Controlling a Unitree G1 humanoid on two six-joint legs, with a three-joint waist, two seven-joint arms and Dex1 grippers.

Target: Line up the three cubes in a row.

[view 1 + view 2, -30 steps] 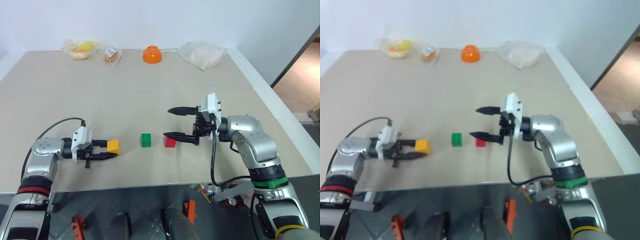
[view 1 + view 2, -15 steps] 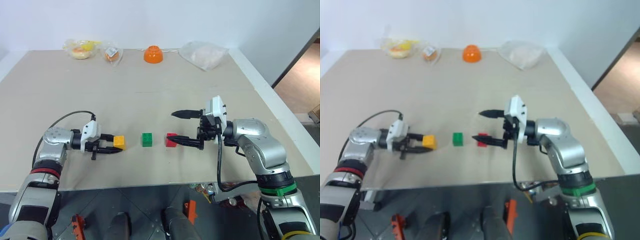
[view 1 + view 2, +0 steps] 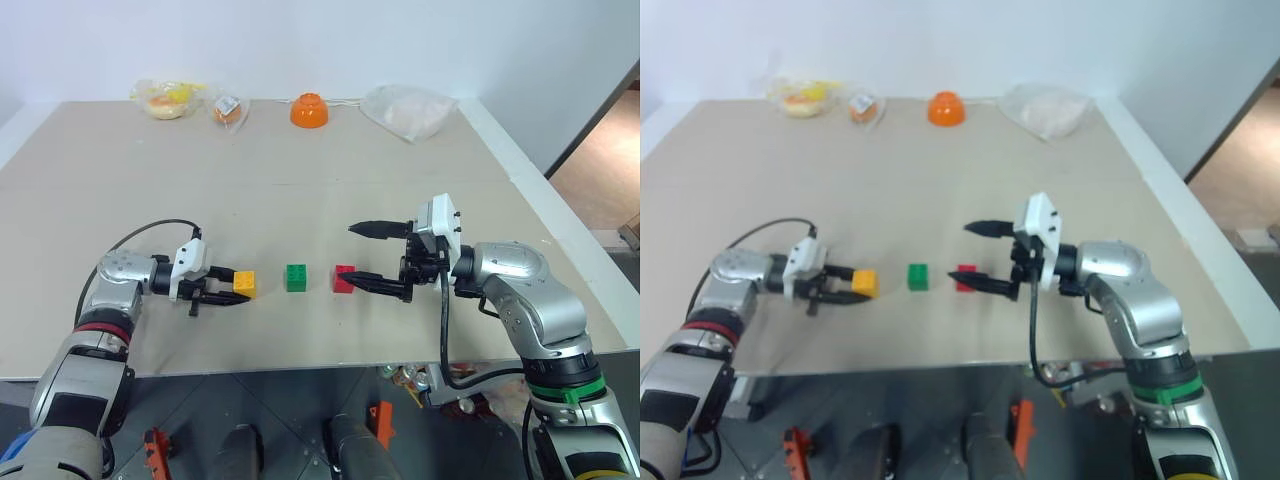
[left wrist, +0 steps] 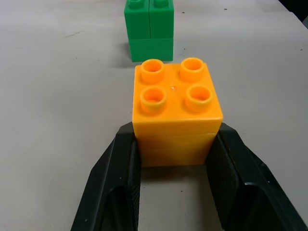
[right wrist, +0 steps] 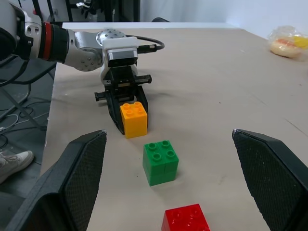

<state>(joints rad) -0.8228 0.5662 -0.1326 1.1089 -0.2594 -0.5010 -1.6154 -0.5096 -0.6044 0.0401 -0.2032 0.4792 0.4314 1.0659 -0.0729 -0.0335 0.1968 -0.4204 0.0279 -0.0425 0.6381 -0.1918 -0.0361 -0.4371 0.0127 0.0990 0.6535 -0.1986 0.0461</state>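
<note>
We are seeing the yellow-orange cube [image 3: 244,284], four round studs up, sitting near the table's [image 3: 330,200] front edge, left of centre. The left gripper [image 4: 174,159] is pinching its two sides between black fingers [image 4: 118,183]. The green cube [image 3: 295,277] and red cube [image 3: 344,278] are standing studs-up in one row parallel to that edge. The right gripper [image 3: 372,258] is hovering spread wide just beside the red cube, gripping nothing.

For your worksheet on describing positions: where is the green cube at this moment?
In the left eye view, the green cube stands on the table near its front edge, between the yellow-orange cube on its left and the red cube on its right, touching neither.
</note>
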